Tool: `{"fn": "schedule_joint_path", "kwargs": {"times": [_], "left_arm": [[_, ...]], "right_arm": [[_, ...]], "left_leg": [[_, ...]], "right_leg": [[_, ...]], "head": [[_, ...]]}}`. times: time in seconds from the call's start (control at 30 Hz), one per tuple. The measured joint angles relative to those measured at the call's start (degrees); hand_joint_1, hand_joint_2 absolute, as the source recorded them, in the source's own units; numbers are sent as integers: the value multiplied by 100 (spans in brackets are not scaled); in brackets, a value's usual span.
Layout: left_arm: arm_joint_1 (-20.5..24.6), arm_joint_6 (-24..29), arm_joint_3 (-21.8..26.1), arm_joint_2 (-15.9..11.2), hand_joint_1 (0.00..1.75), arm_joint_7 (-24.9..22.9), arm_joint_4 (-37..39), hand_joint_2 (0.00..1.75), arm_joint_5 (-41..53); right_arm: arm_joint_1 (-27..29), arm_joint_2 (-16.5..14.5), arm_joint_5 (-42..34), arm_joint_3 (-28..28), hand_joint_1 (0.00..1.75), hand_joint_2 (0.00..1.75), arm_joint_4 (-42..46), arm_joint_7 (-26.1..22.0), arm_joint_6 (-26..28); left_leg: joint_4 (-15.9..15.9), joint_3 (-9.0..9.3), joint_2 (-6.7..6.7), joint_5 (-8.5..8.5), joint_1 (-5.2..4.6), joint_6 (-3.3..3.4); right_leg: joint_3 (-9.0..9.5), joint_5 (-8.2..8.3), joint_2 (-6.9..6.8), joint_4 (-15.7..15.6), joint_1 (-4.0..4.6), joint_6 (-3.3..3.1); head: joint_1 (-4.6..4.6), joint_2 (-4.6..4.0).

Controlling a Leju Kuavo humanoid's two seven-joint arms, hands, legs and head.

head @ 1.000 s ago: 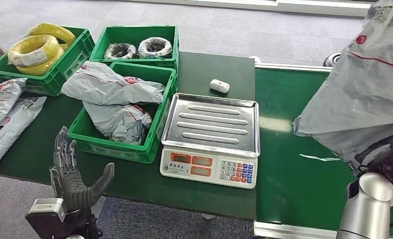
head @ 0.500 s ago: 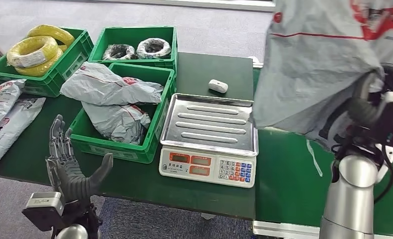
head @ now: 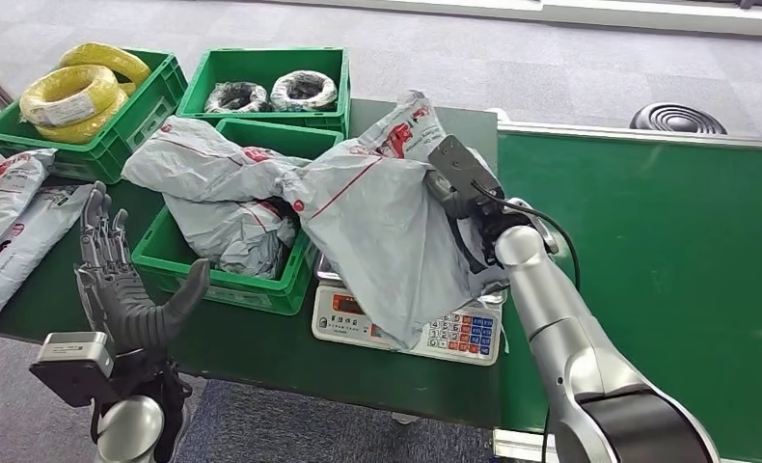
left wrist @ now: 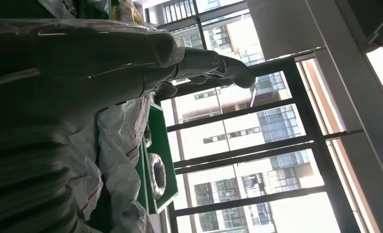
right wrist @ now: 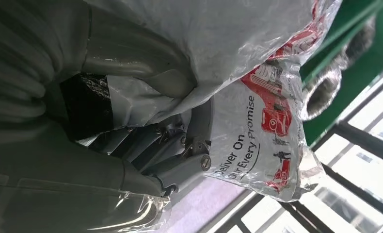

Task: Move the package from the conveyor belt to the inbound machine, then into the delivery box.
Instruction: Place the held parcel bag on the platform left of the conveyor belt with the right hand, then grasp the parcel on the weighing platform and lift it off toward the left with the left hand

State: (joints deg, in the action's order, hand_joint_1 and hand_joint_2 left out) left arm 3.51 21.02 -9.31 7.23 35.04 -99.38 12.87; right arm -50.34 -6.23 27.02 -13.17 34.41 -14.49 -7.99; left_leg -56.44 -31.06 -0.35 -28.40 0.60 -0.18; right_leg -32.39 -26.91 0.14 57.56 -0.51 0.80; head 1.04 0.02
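A grey plastic package (head: 377,227) with red print hangs over the weighing scale (head: 454,336), covering its steel tray and reaching the rim of the green crate (head: 225,283) beside it. My right hand (head: 459,183) grips the package's right upper side. In the right wrist view the fingers (right wrist: 180,145) are wrapped in the crinkled package (right wrist: 257,92). My left hand (head: 126,294) is raised at the table's near left edge, fingers apart and holding nothing. The fingers show against windows in the left wrist view. The green conveyor belt (head: 647,241) lies to the right.
The green crate holds other grey packages (head: 218,198). Behind it stand a crate of yellow cable coils (head: 73,92) and a crate with dark and white coils (head: 271,92). More packages (head: 11,217) lie at the table's left edge. A black round object (head: 678,118) sits on the floor beyond the belt.
My right arm has swung the package left from high over the belt and lowered it onto the scale. My left hand has risen slightly.
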Motion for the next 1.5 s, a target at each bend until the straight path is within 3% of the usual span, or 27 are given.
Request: {"fn": "schedule_joint_path", "kwargs": {"times": [0.07,0.1,0.23,0.4,0.73,0.93,1.07,1.27,1.4,1.5], "left_arm": [[1,-3,36,2,0,-17,-1,175,30],[1,-4,53,3,0,-29,-1,175,43],[-12,-81,122,8,0,-143,-8,175,122],[-17,-164,154,32,0,-271,-7,175,197],[-11,-221,176,64,0,-344,-4,175,234],[419,-519,-77,62,0,-1049,296,175,838],[1244,-759,-520,51,0,-1608,1012,175,1280],[2625,-944,-1129,148,0,-2158,2736,175,1693],[3495,-1277,-1523,365,0,-2500,4203,175,1885],[3905,-1317,-1699,526,0,-2589,4984,175,1927]], "right_arm": [[-72,-88,143,-123,0,175,-279,47,14],[-93,-130,216,-183,0,175,-393,84,49],[-132,-234,353,-338,0,0,-685,114,241],[-131,-247,285,-365,0,0,-792,-302,343],[-125,-247,210,-377,0,0,-890,-432,417],[53,-228,-113,-145,0,0,-685,-1129,1219],[428,-137,-369,159,0,175,96,-1632,1581],[1430,348,-498,640,0,175,1879,-1753,2155],[2536,603,-1018,1251,0,175,3195,-2068,2572],[3293,670,-1158,1636,0,175,3997,-2181,2693]], "left_leg": [[0,-4,1,0,0,0],[0,-4,1,0,-1,0],[0,-5,1,0,-1,0],[0,-4,2,0,-1,0],[0,-4,2,0,-1,0],[-4,-4,-2,1,-2,0],[-10,-3,-13,4,-3,4],[-17,-7,-30,3,-3,4],[-18,-20,-30,0,-4,7],[-17,-31,-12,-4,-4,8]], "right_leg": [[-2,0,1,0,0,0],[-3,0,1,0,0,0],[-5,0,0,-1,-1,0],[-7,1,1,-1,-1,-1],[-11,1,2,-1,0,-1],[-12,2,-4,-2,-1,-1],[-9,7,-11,-3,-2,0],[-10,9,-21,-5,-4,2],[-14,9,-25,-5,-5,2],[-27,9,-10,-5,-6,2]], "head": [[-1,0],[0,0],[-1,0],[-1,0],[-1,0],[-1,0],[-1,-1],[0,0],[-1,0],[2,0]]}}
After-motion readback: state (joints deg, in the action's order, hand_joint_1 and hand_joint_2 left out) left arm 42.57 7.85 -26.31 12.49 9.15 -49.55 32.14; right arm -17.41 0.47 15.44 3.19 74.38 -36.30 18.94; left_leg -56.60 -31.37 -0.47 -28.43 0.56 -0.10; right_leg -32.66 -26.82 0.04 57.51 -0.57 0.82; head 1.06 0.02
